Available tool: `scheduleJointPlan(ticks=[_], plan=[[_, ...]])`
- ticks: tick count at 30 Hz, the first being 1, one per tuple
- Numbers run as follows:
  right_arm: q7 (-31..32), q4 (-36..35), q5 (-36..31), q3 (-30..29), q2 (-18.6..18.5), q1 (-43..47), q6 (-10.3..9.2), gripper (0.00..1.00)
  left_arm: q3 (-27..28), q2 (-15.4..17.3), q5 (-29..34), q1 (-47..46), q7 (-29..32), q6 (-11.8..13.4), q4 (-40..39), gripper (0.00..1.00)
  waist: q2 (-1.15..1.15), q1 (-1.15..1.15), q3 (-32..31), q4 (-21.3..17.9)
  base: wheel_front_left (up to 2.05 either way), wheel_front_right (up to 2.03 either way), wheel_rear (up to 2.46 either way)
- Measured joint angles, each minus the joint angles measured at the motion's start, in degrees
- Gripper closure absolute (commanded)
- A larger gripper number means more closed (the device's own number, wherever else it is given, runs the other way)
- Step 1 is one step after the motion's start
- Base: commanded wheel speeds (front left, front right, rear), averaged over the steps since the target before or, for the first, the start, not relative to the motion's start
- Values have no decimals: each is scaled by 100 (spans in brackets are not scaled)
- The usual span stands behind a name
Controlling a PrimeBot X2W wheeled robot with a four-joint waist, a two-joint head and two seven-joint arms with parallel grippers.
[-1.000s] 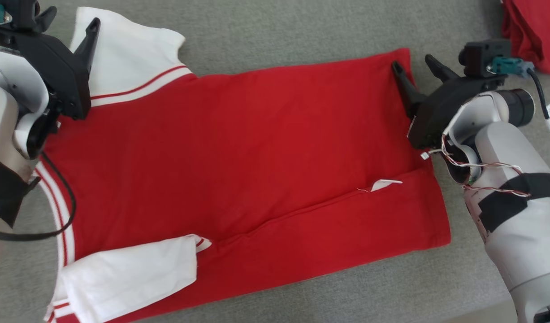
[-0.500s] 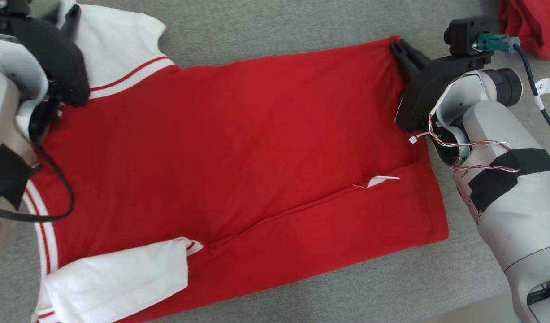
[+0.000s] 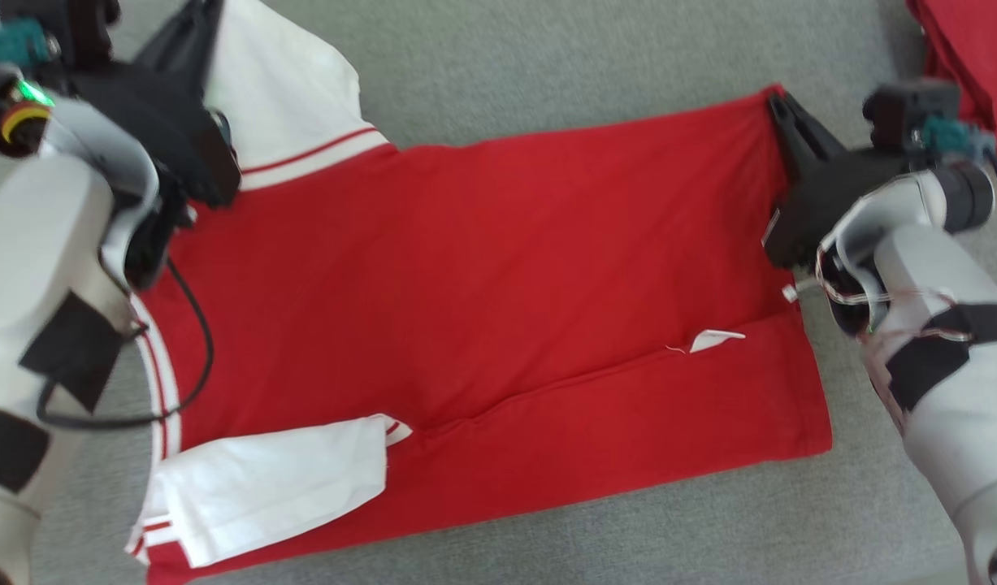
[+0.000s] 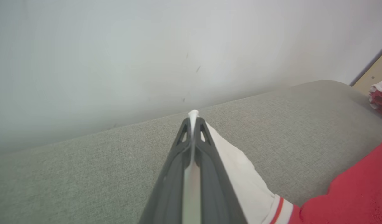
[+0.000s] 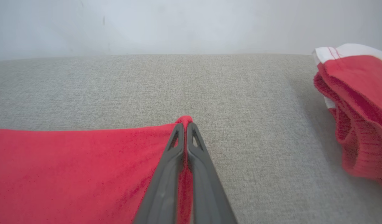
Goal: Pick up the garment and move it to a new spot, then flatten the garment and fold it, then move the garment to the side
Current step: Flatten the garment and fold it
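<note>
Jaws of left gripper (image 4: 193, 119) pressed together on the white sleeve (image 4: 237, 168) tip; right gripper (image 5: 185, 124) jaws pinch the red shirt (image 3: 482, 268) at its far hem corner. Shirt lies flat on grey upholstery (image 3: 547, 57), long axis left-right, collar end at robot's left. Red garment heap (image 5: 359, 109) far right.

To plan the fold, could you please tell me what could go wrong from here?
The left pincer grips only the edge of the sleeve, so it may slip.
The right pincer pinches just a corner of the shirt; that may slip too.
The red pile beside that pincer might snag.
</note>
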Motion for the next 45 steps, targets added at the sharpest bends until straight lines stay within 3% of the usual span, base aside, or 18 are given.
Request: scheduleJointPlan(ticks=[8,17,24,33,34,35,36,37,38,45], plan=[[-622,-355,261,177,-328,818,0,100,-32,248,-307,1026,-650,13,-1017,100,-1,0,-460,276,0,0,0],[-858,-755,505,21,-565,1761,0,100,430,467,-555,2803,-910,590,-2495,100,-1,-1,-955,461,0,0,0],[-889,-1100,588,-266,-675,2240,0,100,865,382,-421,3872,-932,905,-3299,100,-1,-1,-1090,612,0,0,0],[-895,-1905,561,-844,-697,3232,0,100,1199,9,-19,4907,-940,972,-3551,100,-1,-1,-1248,751,0,0,0],[-895,-1978,545,-867,-673,3360,0,59,1233,-48,40,4987,-940,971,-3538,100,-1,-1,-1269,755,0,0,0],[-894,-2052,539,-898,-657,3474,0,37,1268,-94,76,5045,-940,956,-3521,83,-1,-1,-1290,758,0,0,0],[-894,-2119,512,-929,-645,3575,0,0,1314,-127,118,5107,-940,957,-3496,40,-1,0,-1311,759,0,0,0],[-895,-2192,485,-969,-639,3670,0,0,1365,-148,185,5163,-940,978,-3454,40,-1,-1,-1332,758,0,0,0],[-895,-2252,470,-1009,-634,3758,0,0,1413,-163,270,5221,-940,1006,-3440,2,-1,-1,-1350,756,0,0,0],[-895,-2599,380,-1273,-633,4142,-1,0,2162,-441,842,5538,-940,955,-3430,0,-1,0,-1404,715,0,0,0]])
